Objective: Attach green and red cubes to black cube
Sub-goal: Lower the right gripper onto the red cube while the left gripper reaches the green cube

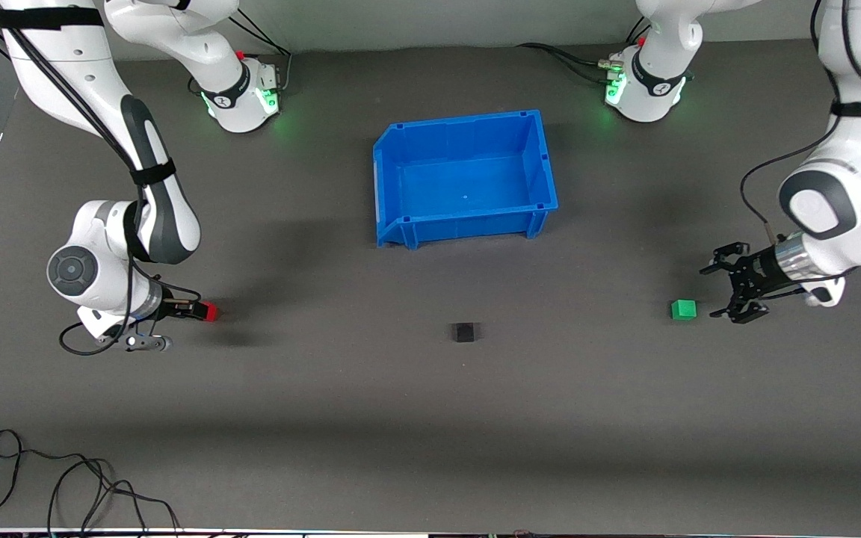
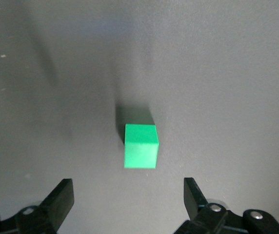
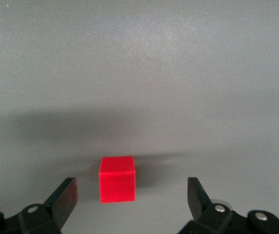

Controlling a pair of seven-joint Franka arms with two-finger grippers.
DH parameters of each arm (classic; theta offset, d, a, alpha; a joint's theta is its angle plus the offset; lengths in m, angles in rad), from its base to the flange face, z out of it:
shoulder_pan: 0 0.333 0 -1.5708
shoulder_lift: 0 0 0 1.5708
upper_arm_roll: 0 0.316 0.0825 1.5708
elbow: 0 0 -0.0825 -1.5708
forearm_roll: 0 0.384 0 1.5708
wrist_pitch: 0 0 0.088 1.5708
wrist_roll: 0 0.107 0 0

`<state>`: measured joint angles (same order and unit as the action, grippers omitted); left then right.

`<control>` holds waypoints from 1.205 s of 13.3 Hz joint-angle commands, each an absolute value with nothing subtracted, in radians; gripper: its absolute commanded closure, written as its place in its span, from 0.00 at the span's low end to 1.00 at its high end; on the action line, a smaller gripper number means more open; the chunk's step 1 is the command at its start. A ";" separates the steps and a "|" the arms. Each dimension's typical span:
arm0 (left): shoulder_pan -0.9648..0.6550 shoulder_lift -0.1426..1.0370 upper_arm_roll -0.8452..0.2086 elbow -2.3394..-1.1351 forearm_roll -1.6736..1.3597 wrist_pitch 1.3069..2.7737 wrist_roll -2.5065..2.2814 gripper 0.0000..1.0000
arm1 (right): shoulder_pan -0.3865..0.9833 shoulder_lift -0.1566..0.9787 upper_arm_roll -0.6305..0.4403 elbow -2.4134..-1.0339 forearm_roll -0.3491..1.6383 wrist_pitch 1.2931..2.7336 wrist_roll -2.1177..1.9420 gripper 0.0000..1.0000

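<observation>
Risks, as I read them: left gripper (image 2: 127, 202) open just short of green cube (image 2: 140, 146); right gripper (image 3: 132, 200) open, red cube (image 3: 117, 179) off-centre between fingers — closing may nudge/skew it. Black cube (image 1: 464, 332) on worktop (image 1: 430, 418), well apart from both.

The bin (image 1: 465, 178) sits upper centre on the worktop (image 1: 430, 418). The black cube (image 1: 464, 332) lies below it at mid-frame, green cube (image 1: 683, 309) middle-right, red cube (image 1: 211, 312) middle-left, seemingly all resting apart.
</observation>
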<state>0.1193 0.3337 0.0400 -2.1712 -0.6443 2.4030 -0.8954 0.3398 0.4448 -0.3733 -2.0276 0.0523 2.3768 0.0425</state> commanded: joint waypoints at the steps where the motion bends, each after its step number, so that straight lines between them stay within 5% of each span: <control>1: 0.100 0.365 0.048 -2.180 -0.669 2.465 -0.841 0.00 | 0.344 0.466 -0.376 -2.028 0.188 2.401 -0.059 0.00; 3: 0.095 0.402 0.046 -2.177 -0.670 2.511 -0.831 0.00 | 0.345 0.476 -0.377 -2.028 0.308 2.401 -0.161 0.00; 16: 0.101 0.459 -0.006 -2.157 -0.723 2.586 -0.830 0.06 | 0.344 0.549 -0.377 -2.051 0.319 2.523 -0.170 0.08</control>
